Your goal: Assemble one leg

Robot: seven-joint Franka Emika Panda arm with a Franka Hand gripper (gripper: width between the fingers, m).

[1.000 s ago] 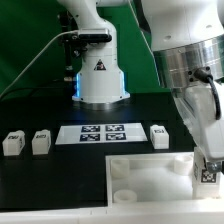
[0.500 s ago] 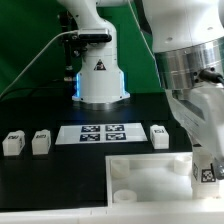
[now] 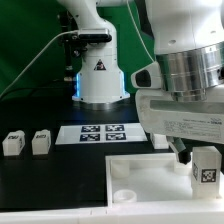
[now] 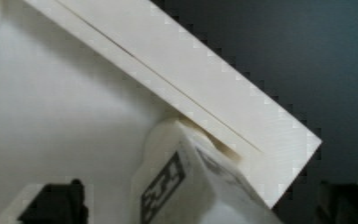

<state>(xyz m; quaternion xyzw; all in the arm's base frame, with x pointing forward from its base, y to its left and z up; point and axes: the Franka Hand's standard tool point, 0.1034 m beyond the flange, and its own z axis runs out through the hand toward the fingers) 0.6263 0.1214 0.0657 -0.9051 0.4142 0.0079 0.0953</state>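
The leg [image 3: 207, 170], a small white block with a black-and-white tag, stands at the large white panel's [image 3: 150, 180] corner at the exterior view's right. My gripper [image 3: 200, 158] is around the leg from above. In the wrist view the leg [image 4: 179, 185] rises between my two dark fingers [image 4: 59, 201], with bare panel [image 4: 69, 110] showing between that finger and the leg, so the jaws stand open and wide of it. I cannot tell whether the leg's foot sits in a socket.
Two more white leg blocks [image 3: 12, 143] [image 3: 40, 142] lie at the exterior view's left. The marker board [image 3: 100, 133] lies in front of the robot base [image 3: 100, 80]. The panel shows a round socket [image 3: 123, 195] near its front left corner.
The gripper has turned about an eighth of a turn over the leg, so its broad side now faces the exterior view. The leg has stayed at the panel's corner.
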